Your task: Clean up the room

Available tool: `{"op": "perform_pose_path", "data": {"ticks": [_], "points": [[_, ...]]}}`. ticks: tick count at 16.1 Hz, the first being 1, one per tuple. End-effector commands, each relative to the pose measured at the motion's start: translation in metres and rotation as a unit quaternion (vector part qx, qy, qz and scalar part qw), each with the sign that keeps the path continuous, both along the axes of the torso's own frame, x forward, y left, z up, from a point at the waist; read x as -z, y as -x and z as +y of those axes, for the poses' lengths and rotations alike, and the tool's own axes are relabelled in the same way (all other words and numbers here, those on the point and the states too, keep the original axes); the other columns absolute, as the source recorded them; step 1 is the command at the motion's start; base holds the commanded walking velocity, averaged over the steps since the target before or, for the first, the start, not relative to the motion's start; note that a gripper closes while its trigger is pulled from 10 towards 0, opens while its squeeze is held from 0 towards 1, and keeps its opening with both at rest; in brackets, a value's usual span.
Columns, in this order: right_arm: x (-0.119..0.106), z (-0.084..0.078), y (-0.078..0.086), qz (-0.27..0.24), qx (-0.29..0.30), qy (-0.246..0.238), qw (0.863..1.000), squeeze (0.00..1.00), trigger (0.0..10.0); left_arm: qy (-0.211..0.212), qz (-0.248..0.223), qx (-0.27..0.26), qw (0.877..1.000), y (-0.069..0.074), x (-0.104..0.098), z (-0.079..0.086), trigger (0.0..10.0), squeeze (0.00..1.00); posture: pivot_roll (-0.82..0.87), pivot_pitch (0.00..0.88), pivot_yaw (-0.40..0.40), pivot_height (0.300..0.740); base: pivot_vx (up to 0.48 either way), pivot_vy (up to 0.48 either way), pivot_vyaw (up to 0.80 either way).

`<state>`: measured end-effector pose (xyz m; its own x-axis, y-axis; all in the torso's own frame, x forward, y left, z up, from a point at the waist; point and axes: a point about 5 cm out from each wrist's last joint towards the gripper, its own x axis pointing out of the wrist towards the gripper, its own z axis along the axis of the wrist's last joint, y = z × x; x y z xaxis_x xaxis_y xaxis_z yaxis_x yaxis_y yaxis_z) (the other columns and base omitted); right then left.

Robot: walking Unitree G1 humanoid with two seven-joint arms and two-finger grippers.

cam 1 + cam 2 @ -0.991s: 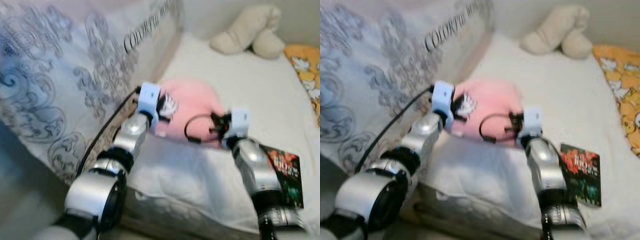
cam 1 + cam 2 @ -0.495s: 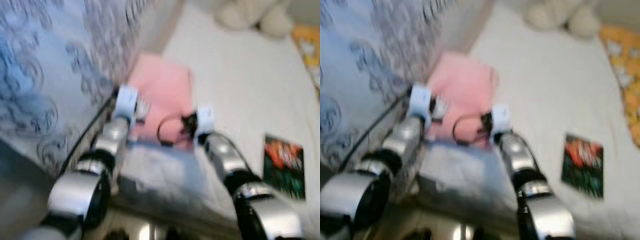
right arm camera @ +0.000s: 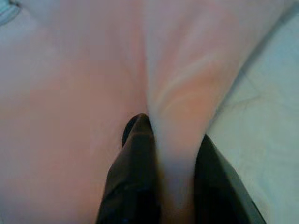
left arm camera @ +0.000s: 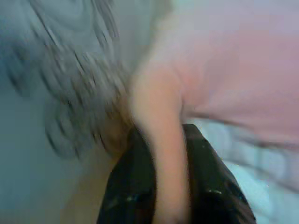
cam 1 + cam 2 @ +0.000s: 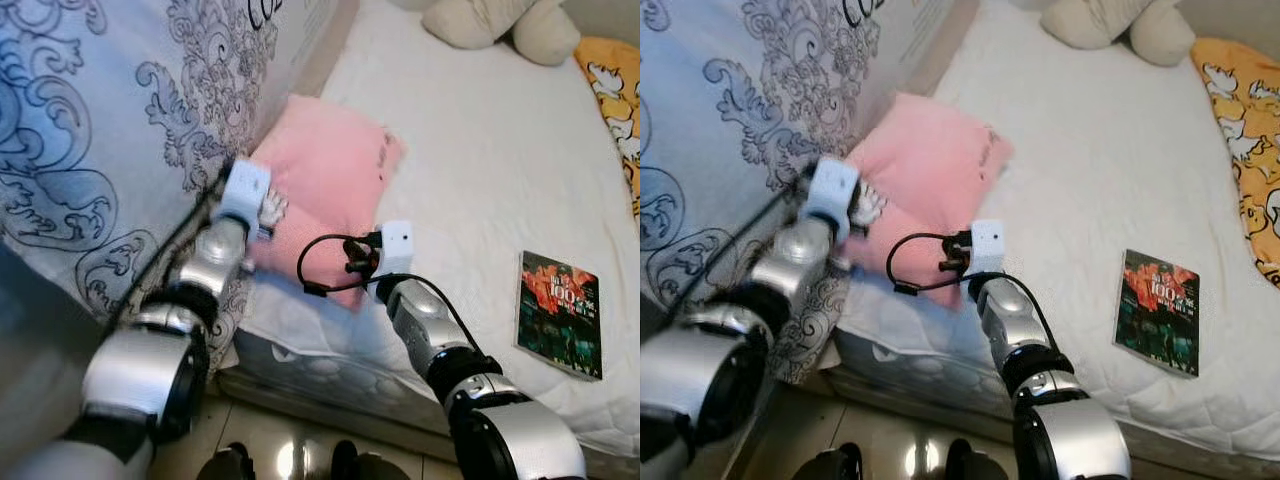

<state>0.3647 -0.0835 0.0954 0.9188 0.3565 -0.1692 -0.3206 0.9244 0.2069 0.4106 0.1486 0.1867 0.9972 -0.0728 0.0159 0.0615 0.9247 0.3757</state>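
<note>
Now both grippers are pinching the pink pillow [image 5: 330, 180] at its near edge: the left gripper [image 4: 168, 186] is closing its two black fingers on a fold at the corner beside the patterned blanket [image 5: 90, 130], and the right gripper [image 3: 161, 182] is squeezing a ridge of pink fabric at the near corner on the other side. A second ago the pillow was looking rounded and bunched between the arms; it is now lying flatter and stretched out on the white mattress [image 5: 480, 180], close against the blanket, with the camera looking down from higher up. That suggests the pillow is being drawn and straightened, probably being lowered into a tidier place on the bed, so this part of the clean-up is nearly done. A book [image 5: 560, 312] is lying on the mattress well apart from the right arm, and a cream plush toy [image 5: 500, 22] is sitting at the far end, both untouched.
</note>
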Motion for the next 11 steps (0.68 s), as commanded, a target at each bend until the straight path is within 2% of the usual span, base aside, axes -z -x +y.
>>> {"op": "perform_pose_path", "data": {"ticks": [1,3,5,7,9,10,11], "points": [[0.021,-0.015,0.008,0.044,0.029,0.0,0.999,1.0,10.0,0.0,-0.04,-0.004,0.999,-0.004,-0.021,0.001,10.0,1.0,0.01,0.27,-0.118,0.74,0.0,0.0,0.0],[0.02,-0.02,0.007,0.046,0.051,-0.013,0.998,1.0,10.0,0.007,-0.035,0.014,0.999,-0.001,-0.011,-0.009,10.0,1.0,0.02,0.259,-0.102,0.74,0.0,0.0,0.0],[0.019,-0.017,0.009,0.032,0.032,-0.004,0.999,1.0,10.0,0.049,-0.001,0.011,0.999,0.006,0.012,-0.005,10.0,1.0,0.03,0.224,-0.086,0.74,0.0,0.0,0.0],[0.017,-0.015,0.01,0.021,0.031,-0.008,0.999,1.0,10.0,0.055,0.002,0.011,0.998,0.01,0.022,-0.004,10.0,1.0,0.03,0.21,-0.082,0.74,0.0,0.0,0.0],[0.011,-0.012,0.011,-0.005,0.034,-0.014,0.999,1.0,10.0,0.067,-0.024,0.024,0.997,0.012,0.018,-0.004,10.0,1.0,0.05,0.163,-0.068,0.74,0.0,0.0,0.0],[0.004,-0.009,0.011,-0.027,0.046,-0.028,0.998,1.0,10.0,0.061,-0.061,0.047,0.995,0.013,0.008,-0.007,10.0,1.0,0.06,0.133,-0.058,0.74,0.0,0.0,0.0],[-0.004,-0.008,0.015,-0.063,0.078,-0.03,0.994,1.0,10.0,0.042,-0.121,0.076,0.989,0.018,-0.011,-0.011,10.0,1.0,0.08,0.099,-0.048,0.74,0.0,0.0,0.0]]}}
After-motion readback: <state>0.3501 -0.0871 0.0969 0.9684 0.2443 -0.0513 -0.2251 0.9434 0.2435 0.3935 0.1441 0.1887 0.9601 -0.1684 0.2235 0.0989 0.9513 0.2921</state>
